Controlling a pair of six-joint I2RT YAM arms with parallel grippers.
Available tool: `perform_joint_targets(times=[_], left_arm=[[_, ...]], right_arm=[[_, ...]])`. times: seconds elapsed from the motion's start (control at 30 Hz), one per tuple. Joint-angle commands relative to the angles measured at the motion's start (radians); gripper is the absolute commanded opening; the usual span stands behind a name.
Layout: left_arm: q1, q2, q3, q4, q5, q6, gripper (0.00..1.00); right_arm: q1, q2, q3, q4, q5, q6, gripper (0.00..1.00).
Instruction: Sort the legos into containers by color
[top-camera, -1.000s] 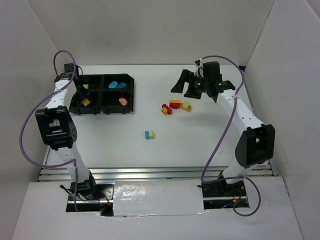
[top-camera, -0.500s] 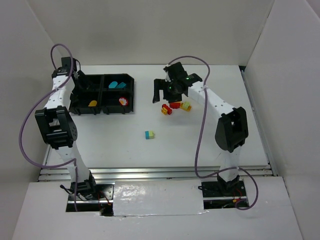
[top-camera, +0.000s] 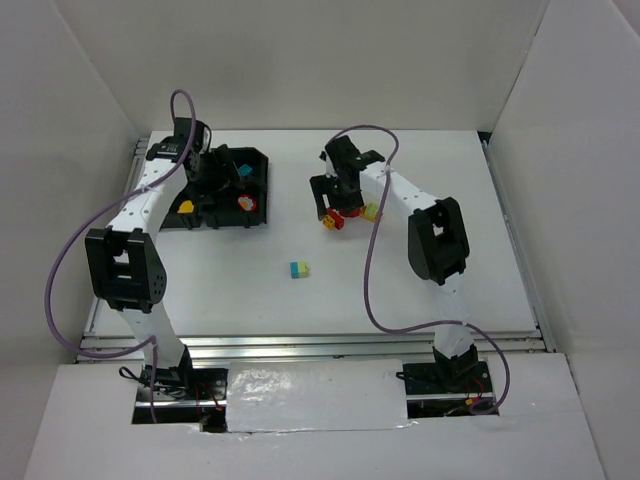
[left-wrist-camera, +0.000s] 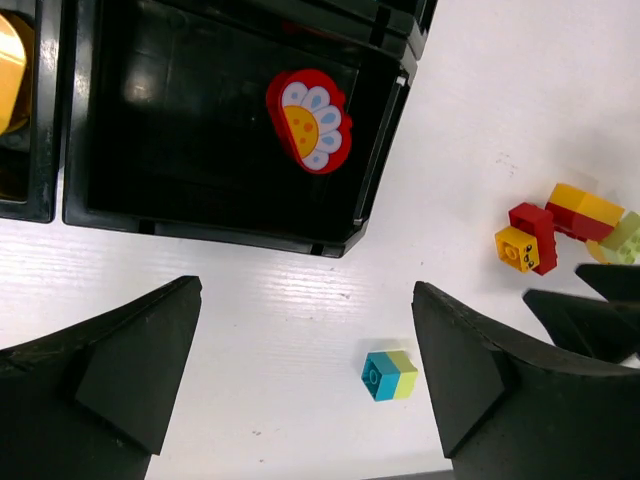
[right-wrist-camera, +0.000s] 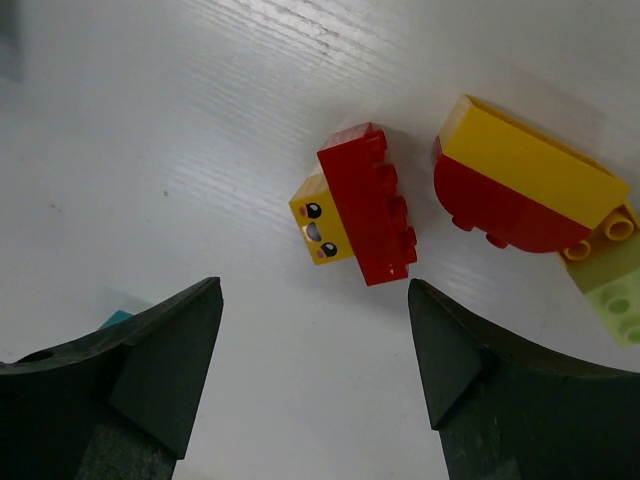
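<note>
Left: left hand (left-wrist-camera: 305, 300) spread, empty, above tray (left-wrist-camera: 210, 235) containing red flower brick (left-wrist-camera: 308, 120). Right: right hand (right-wrist-camera: 315, 290) spread, nothing pinched, hovering over red-and-yellow brick (right-wrist-camera: 365, 215) on bench (right-wrist-camera: 150, 120). Picking red, probably. Next calls for lowering, straddling, closing squarely.

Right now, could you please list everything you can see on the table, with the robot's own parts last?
table: one, white, under everything
tray: one, black, far left
flower brick: one, red, tray's near-right compartment
yellow brick: one, yellow, near-left compartment
teal brick: one, teal, far-right compartment
two-colour brick: one, teal and lime, alone at centre
face brick: one, red and yellow, right of tray
rounded brick: one, red and yellow, beside it
lime brick: one, lime and yellow, cluster's right end
left pincer: black, open, near tray's near edge
right pincer: black, open, above face brick
</note>
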Motion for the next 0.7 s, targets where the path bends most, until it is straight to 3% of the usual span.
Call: perform_joint_targets(times=[0.0, 0.23, 0.37, 0.47, 0.6, 0.63, 0.67], left_arm=[[0.031, -0.061, -0.046, 0.041, 0.09, 0.023, 0.99], [0.056, -0.061, -0.089, 0.047, 0.133, 0.049, 0.99], [0.056, -0.038, -0.067, 0.036, 0.178, 0.049, 0.99], [0.057, -0.04, -0.059, 0.032, 0.17, 0.053, 1.0], [0.059, -0.034, -0.062, 0.041, 0.192, 0.053, 1.0], [0.059, -0.032, -0.059, 0.042, 0.198, 0.055, 1.0], [0.059, -0.024, -0.05, 0.042, 0.213, 0.056, 1.0]], right_arm=[[0.005, 0.05, 0.048, -0.027, 0.016, -0.055, 0.82], [0.012, 0.113, 0.107, -0.011, 0.097, -0.037, 0.79], [0.017, 0.136, 0.102, -0.014, 0.074, -0.035, 0.69], [0.034, 0.129, 0.065, 0.001, 0.059, -0.033, 0.57], [0.054, 0.098, 0.007, 0.039, 0.028, -0.029, 0.25], [0.055, 0.09, 0.002, 0.042, 0.028, -0.029, 0.25], [0.058, 0.086, 0.004, 0.041, 0.019, -0.023, 0.16]])
